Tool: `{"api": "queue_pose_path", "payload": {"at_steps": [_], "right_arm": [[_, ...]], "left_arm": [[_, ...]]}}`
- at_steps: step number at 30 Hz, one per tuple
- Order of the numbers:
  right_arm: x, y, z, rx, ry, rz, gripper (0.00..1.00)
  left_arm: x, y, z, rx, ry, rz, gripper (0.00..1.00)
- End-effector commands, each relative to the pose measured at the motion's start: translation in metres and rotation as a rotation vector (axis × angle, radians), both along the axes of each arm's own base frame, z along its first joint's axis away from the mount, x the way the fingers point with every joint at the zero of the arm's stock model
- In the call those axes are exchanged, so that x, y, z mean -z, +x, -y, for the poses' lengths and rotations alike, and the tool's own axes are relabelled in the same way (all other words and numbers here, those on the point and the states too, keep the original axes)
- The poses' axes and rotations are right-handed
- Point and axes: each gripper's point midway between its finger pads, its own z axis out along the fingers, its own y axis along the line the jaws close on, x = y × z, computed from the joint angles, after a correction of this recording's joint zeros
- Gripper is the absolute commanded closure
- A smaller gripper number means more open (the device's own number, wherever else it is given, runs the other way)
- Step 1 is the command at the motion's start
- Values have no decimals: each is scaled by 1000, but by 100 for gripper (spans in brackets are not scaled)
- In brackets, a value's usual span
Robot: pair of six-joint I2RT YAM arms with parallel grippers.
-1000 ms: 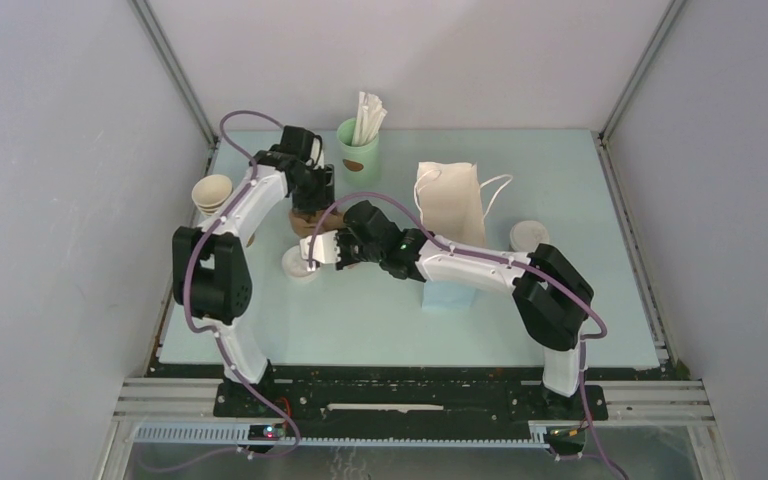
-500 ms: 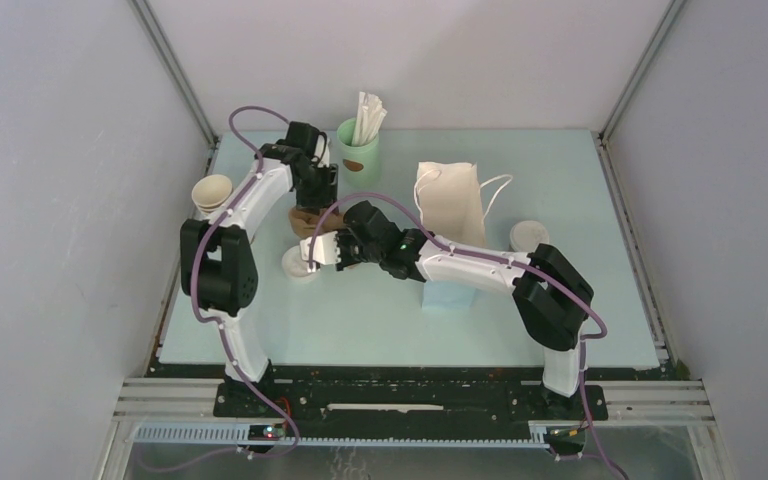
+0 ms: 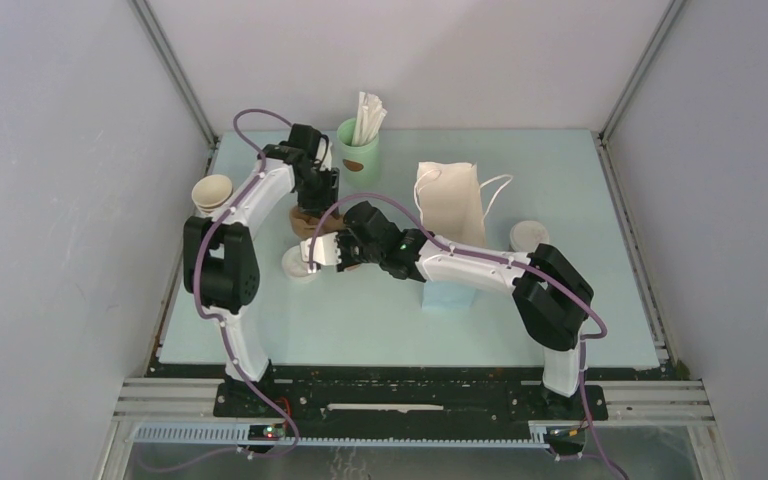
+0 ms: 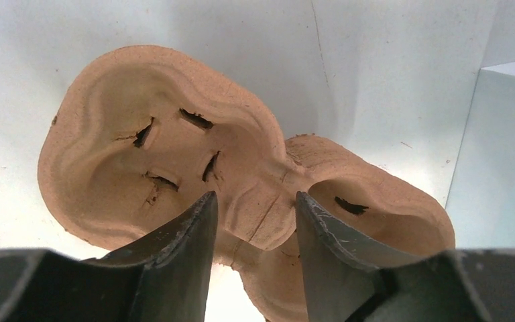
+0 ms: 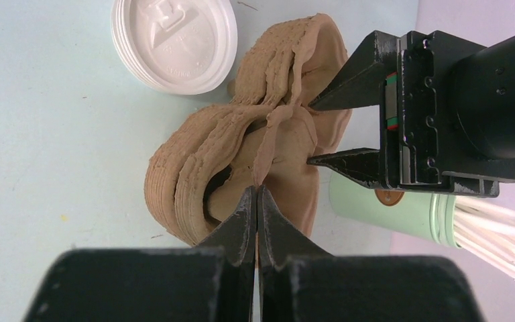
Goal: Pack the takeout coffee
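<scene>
The takeout coffee (image 3: 528,236), a short cup with a round white lid, stands at the right of the table beside the pale paper bag (image 3: 450,205); neither gripper is near it. Both grippers are at a stack of brown pulp cup carriers (image 3: 303,222) left of centre. My left gripper (image 4: 255,198) is open, one finger on each side of the top carrier's (image 4: 141,134) middle ridge. My right gripper (image 5: 257,191) is shut on a thin upturned edge of a carrier (image 5: 194,161), with the left gripper's fingers (image 5: 322,100) facing it.
A pile of white lids (image 5: 173,43) lies beside the carriers. A mint-green cup with white sticks (image 3: 358,145) stands just behind them. Nested cream cups (image 3: 212,190) sit at the left edge, and a light blue box (image 3: 448,295) lies under my right forearm.
My left gripper's jaws have narrowed around the carrier's ridge and its arm has shifted slightly right. The right gripper has kept its hold without moving.
</scene>
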Motion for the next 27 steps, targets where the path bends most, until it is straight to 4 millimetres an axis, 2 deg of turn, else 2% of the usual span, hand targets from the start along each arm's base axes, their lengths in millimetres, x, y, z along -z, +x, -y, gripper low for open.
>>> {"api": "queue_pose_path", "payload": {"at_steps": [1,3,7,10,13,17,18,19,22,25,27], "right_arm": [[-46,3,-6,-15,92,71,100],[-47,3,-5,-13,91,70,100],[-47,3,-5,-16,91,71,100],[-47,3,-5,-15,89,71,100],[-44,4,-4,-8,77,75,100],[-42,9,-2,43,76,75,99],[-43,10,-1,60,86,61,92],[-45,9,-1,72,98,43,78],[-50,12,6,158,144,17,53],[-56,14,10,242,193,11,37],[-62,14,11,272,237,5,32]], "left_arm": [[-2,0,2,42,13,-3,44],[-3,-1,1,50,14,0,41],[1,-2,3,65,8,-14,41],[1,-1,2,55,13,-9,50],[-7,5,0,42,20,28,60],[-23,14,0,33,15,82,80],[-27,15,1,31,13,93,85],[-30,16,1,31,9,101,87],[-39,20,5,37,-9,119,94],[-47,21,5,36,-8,124,100],[-52,21,5,38,-8,133,100]]}}
